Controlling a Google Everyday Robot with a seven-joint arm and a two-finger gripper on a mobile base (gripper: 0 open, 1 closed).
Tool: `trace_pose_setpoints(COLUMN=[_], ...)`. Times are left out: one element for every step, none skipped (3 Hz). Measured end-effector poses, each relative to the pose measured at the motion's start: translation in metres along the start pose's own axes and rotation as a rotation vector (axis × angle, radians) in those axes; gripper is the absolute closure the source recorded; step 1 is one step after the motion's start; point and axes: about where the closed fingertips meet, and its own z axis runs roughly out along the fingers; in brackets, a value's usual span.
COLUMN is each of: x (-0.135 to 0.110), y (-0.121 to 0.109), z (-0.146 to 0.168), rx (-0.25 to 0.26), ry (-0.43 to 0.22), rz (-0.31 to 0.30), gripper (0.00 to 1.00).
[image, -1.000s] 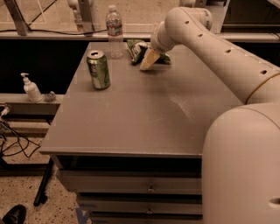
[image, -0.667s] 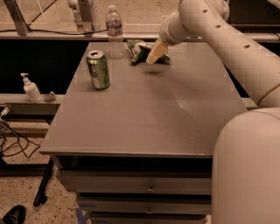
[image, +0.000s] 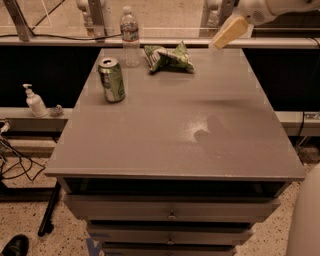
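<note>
My gripper (image: 229, 32) hangs in the air at the top right, above the far right part of the grey table (image: 170, 135). It holds nothing that I can see. Nearest to it is a crumpled green chip bag (image: 169, 57), lying on the table to its left and lower down. A clear water bottle (image: 130, 37) stands upright at the table's far edge, left of the bag. A green soda can (image: 111, 80) stands upright on the left side of the table.
The table has drawers (image: 170, 215) below its front edge. A soap dispenser (image: 35, 101) stands on a low ledge to the left, with cables under it. A black shoe (image: 15, 246) shows at the bottom left. My white body (image: 307, 220) fills the bottom right corner.
The arm has risen and swung right, carrying the gripper away from the chip bag. The bag, can and bottle stay where they were.
</note>
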Motion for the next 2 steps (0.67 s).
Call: trace_pose_setpoints(x=[-0.0212,-0.0201], y=[0.0020,0.0060], z=[-0.0889,-0.0918], rx=[-0.006,-0.020], ry=[-0.094,-0.101], rz=[-0.013,-0.006], gripper=[0.00,0.00])
